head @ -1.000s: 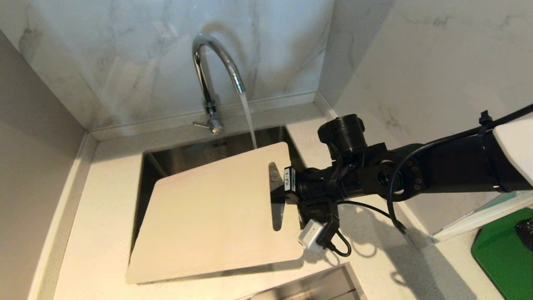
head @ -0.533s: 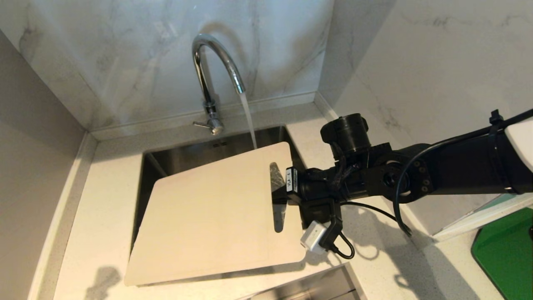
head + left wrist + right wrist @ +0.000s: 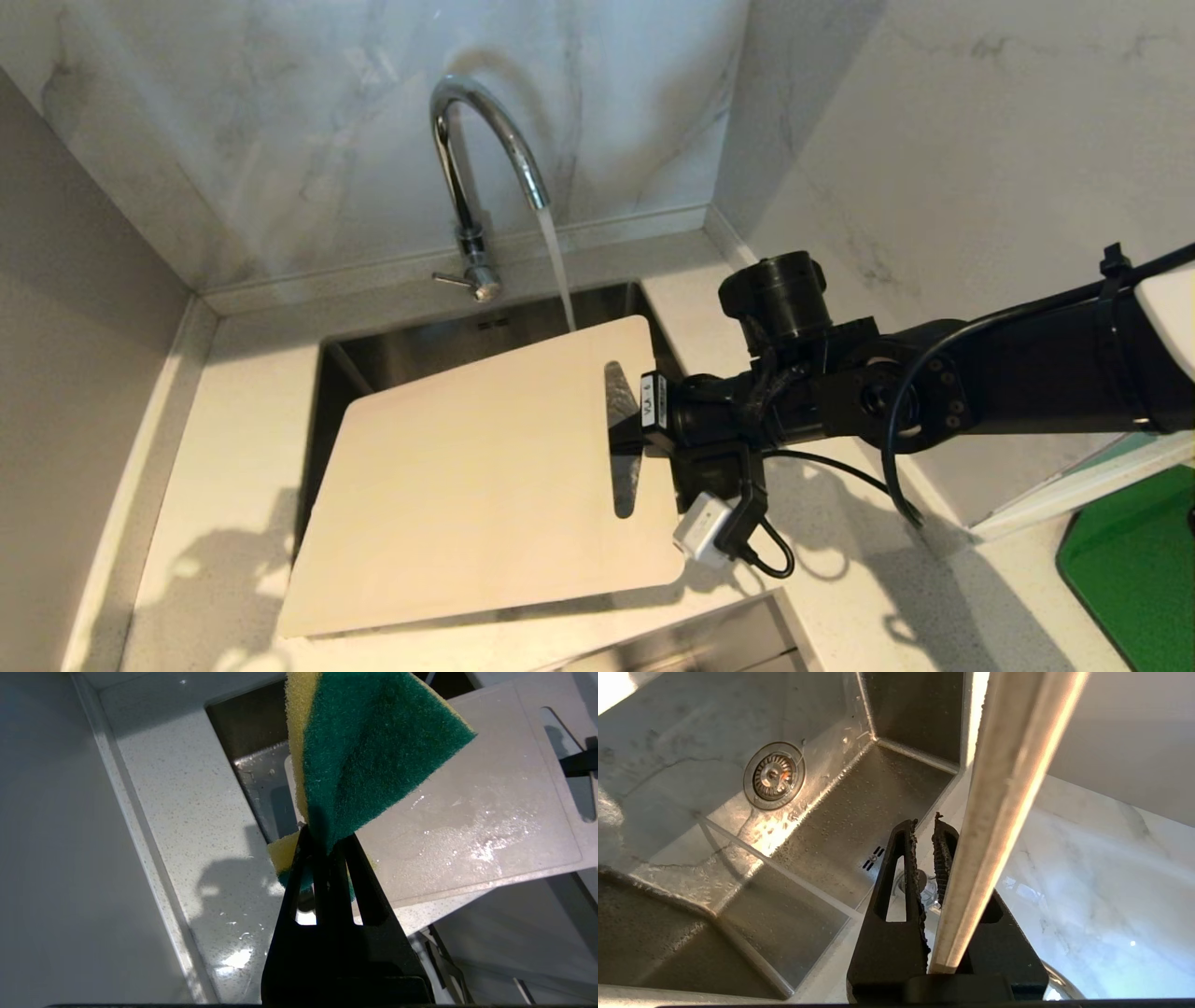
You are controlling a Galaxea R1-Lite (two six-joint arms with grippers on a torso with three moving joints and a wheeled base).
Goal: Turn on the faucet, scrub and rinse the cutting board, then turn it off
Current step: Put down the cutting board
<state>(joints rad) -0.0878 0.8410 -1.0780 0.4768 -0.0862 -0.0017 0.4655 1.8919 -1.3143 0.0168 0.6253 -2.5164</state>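
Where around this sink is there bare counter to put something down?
Bare counter lies left of the sink, up to the side wall, and behind it around the faucet. The right side is crowded: the right gripper holds the cutting board over the basin, with a green board beyond.

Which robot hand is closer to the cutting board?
The right. The right hand grips the cutting board at its slot-handle edge. The left hand hovers apart from the board, pinching a sponge.
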